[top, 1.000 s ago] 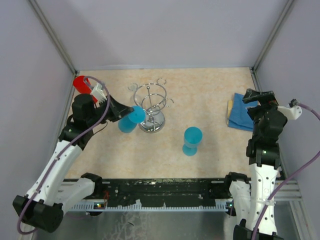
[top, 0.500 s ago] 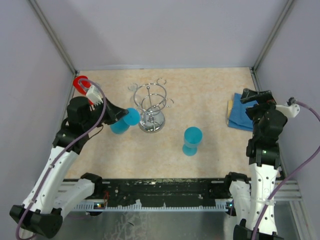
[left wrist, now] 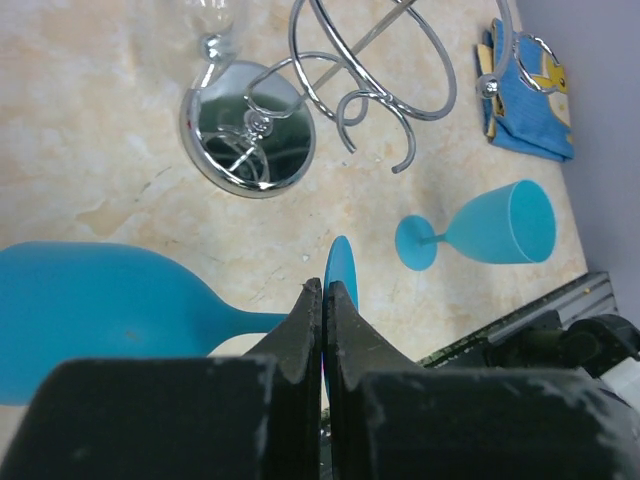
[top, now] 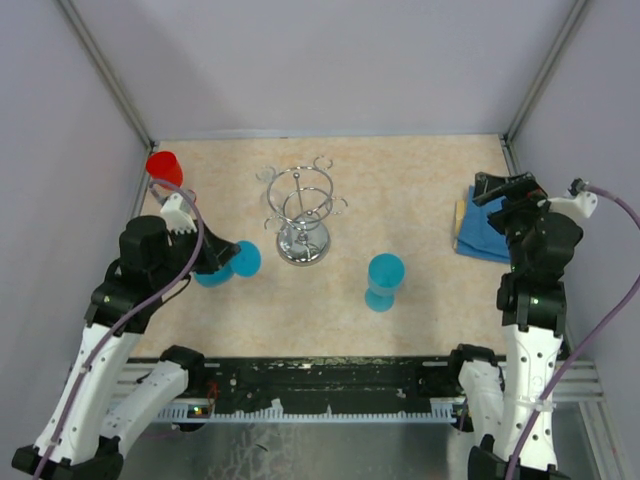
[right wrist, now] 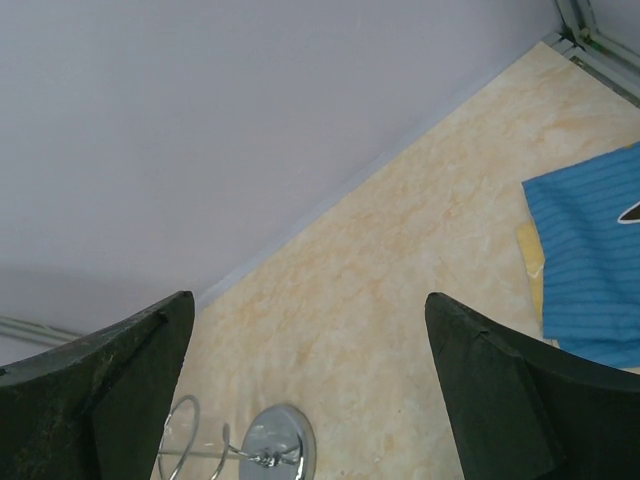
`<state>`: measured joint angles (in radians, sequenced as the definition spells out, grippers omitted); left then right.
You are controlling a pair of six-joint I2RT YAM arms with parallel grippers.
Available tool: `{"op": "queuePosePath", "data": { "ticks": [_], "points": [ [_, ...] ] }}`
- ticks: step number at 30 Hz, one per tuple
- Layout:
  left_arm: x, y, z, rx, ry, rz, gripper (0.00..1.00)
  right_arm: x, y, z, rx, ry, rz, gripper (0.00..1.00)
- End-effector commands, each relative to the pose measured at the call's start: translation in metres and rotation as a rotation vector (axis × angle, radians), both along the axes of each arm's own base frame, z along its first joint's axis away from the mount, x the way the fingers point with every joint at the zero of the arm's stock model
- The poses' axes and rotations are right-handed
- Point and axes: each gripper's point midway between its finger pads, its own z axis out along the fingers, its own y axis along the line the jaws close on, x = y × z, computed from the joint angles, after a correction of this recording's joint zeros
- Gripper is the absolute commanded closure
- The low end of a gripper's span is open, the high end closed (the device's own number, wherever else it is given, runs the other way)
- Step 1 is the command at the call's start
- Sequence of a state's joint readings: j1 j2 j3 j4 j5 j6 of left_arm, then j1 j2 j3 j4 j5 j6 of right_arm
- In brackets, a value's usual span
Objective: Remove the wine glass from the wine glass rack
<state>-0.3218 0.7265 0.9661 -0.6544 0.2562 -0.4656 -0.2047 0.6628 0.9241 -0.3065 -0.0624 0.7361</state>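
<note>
Starting at the far left, we see a red cup (top: 163, 165) in the back corner of the bench (top: 420, 170). In front of it our left hand (top: 220, 261) is clamped tight on the stem of the blue wine glass (top: 243, 259). In the wrist view the fingers (left wrist: 300, 330) meet around the thin stem, with the bowl out to one side and the round foot to the other, so the glass is held sideways. It is off the wine glass rack (top: 300, 215), just left of the rack's shiny round base and clear of the hook arms. Right of the rack and nearer us, a second blue glass (top: 384, 280) stands alone on the bench. Further right, a folded blue cloth (top: 482, 232) lies by the wall. Our right hand (top: 500, 188) hovers above the cloth's far end, its fingers spread wide and holding nothing.
</note>
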Motion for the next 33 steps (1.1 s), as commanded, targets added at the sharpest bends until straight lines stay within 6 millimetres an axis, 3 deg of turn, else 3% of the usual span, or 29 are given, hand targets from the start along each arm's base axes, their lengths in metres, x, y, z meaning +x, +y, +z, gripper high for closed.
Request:
{"op": "queuePosePath", "data": {
  "ticks": [1,7,10,14,17,22,26,29,33],
  "points": [
    [-0.009,0.019,-0.009,0.099,-0.016,0.041,1.0,-0.002,0.014,0.027,-0.03,-0.073,0.074,0.02],
    [0.008,0.021,-0.017,0.136,-0.004,0.07,1.0,0.007,0.043,0.031,-0.076,-0.065,0.243,0.05],
    [0.02,0.018,0.003,0.116,-0.061,0.083,1.0,0.013,0.068,0.033,-0.166,-0.015,0.343,0.06],
    [0.031,0.014,0.052,0.072,-0.158,0.091,1.0,0.013,0.106,0.044,-0.182,-0.034,0.533,0.1],
    [0.03,0.009,0.077,0.036,-0.197,0.069,1.0,0.0,0.13,0.057,-0.154,-0.076,0.677,0.11],
    [0.013,-0.006,0.105,-0.074,-0.244,-0.009,1.0,-0.03,0.191,0.05,-0.111,-0.069,1.051,0.13],
    [-0.001,-0.021,0.112,-0.147,-0.225,-0.096,1.0,-0.074,0.264,0.041,-0.124,-0.07,1.324,0.14],
    [-0.008,-0.022,0.12,-0.172,-0.235,-0.108,1.0,-0.095,0.306,0.032,-0.151,-0.059,1.43,0.2],
    [-0.015,-0.026,0.13,-0.202,-0.241,-0.14,1.0,-0.104,0.342,0.024,-0.138,-0.071,1.531,0.34]
  ]
}}
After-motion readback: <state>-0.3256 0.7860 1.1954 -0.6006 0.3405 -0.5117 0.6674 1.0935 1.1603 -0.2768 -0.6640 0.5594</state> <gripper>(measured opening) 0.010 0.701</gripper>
